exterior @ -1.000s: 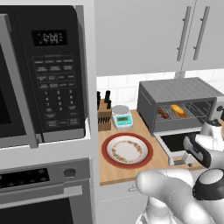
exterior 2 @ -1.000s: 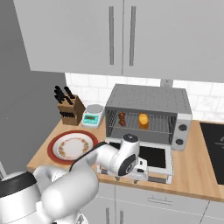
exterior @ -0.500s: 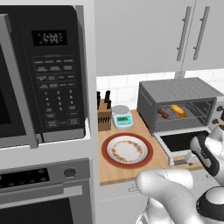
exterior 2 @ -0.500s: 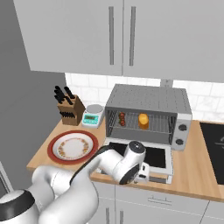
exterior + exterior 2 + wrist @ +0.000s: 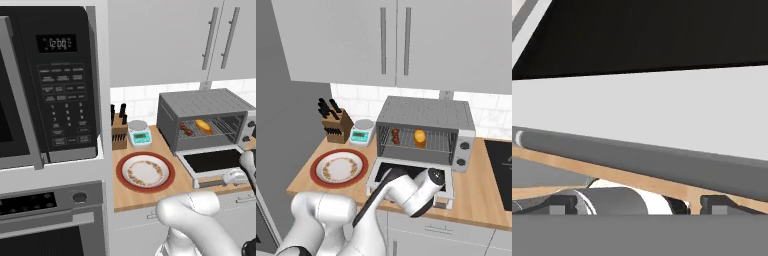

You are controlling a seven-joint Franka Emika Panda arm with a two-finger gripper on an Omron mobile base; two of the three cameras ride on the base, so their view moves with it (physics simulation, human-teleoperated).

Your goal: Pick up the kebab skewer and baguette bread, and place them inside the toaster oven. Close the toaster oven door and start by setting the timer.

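A glossy white arm point(image 5: 331, 220) of bulbous, rounded segments is seen at the lower left of the right base view. A dark band is set along one link, and a dark joint ring near the wrist. Two small dark fingertips point(image 5: 562, 204) are shown.

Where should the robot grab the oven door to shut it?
Probably by the handle, the long bar along the front edge of the door, which lies open and flat. Come from the front, underneath, with the open hand around the bar, then lift.
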